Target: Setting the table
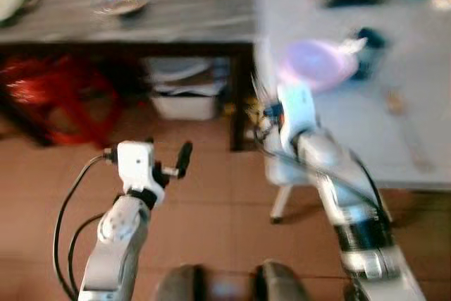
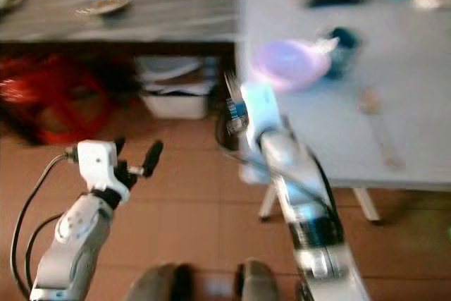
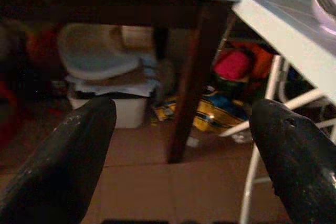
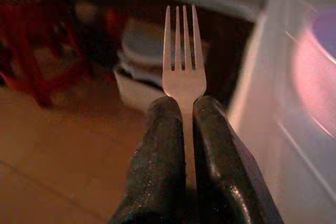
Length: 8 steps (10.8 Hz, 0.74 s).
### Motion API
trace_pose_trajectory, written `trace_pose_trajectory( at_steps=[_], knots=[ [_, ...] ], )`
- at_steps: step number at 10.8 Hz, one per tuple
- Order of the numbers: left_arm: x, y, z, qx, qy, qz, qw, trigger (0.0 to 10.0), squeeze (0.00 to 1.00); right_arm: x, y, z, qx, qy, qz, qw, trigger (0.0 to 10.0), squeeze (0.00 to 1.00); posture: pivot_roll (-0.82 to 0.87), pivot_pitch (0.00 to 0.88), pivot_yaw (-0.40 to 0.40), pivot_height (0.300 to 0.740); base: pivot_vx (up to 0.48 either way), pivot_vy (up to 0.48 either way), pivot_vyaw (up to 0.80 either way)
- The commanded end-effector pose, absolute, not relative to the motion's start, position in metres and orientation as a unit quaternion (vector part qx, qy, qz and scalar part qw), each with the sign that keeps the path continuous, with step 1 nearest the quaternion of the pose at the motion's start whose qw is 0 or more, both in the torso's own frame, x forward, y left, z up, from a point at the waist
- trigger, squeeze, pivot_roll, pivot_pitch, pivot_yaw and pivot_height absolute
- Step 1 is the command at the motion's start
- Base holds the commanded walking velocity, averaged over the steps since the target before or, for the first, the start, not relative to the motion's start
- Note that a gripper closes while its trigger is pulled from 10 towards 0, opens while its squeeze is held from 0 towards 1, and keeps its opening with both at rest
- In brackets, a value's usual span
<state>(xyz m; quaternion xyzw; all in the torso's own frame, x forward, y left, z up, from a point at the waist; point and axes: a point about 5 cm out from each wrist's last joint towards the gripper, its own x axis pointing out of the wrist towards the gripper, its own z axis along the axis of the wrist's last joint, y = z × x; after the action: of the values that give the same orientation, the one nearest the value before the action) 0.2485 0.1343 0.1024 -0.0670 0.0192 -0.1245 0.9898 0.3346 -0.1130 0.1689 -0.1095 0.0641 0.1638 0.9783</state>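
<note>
My right gripper [image 4: 184, 109] is shut on a silver fork [image 4: 183, 66], whose tines point past the fingertips. In the eye views the right arm is raised at the near left edge of the pale blue table [image 1: 394, 139], just short of a pink bowl [image 1: 318, 65] that lies on it. A spoon [image 1: 396, 102] lies on the table to the right of the bowl. My left gripper [image 1: 173, 163] is open and holds nothing, high over the tiled floor. Its two black fingers [image 3: 63, 156] stand wide apart in the left wrist view.
A dark grey table [image 1: 141, 12] with a small dish [image 1: 121, 1] stands at the back left. Under it are a white tub [image 1: 184, 96] and a red stool [image 1: 56, 96]. A dark blue object [image 1: 370, 47] sits to the right of the bowl. The eye views are blurred.
</note>
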Motion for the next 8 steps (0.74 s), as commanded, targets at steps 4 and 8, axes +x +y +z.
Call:
trace_pose_trajectory(
  at_steps=[4, 8],
  knots=[
    [0.251, 0.142, 0.1, -0.053, 0.013, -0.103, 0.993, 10.0, 0.0, 0.357, -0.115, 0.177, -0.064, -0.015, 0.119, 0.991, 0.0, 0.0, 0.01, 0.114, 0.05, 0.74, 0.0, 0.48, 0.0],
    [0.264, 0.15, 0.112, -0.021, -0.025, -0.082, 0.996, 10.0, 0.0, 0.34, -0.146, 0.159, -0.051, -0.026, 0.065, 0.996, 0.1, 0.0, 0.0, 0.114, 0.05, 0.74, 0.293, 0.212, 0.0]
  ],
)
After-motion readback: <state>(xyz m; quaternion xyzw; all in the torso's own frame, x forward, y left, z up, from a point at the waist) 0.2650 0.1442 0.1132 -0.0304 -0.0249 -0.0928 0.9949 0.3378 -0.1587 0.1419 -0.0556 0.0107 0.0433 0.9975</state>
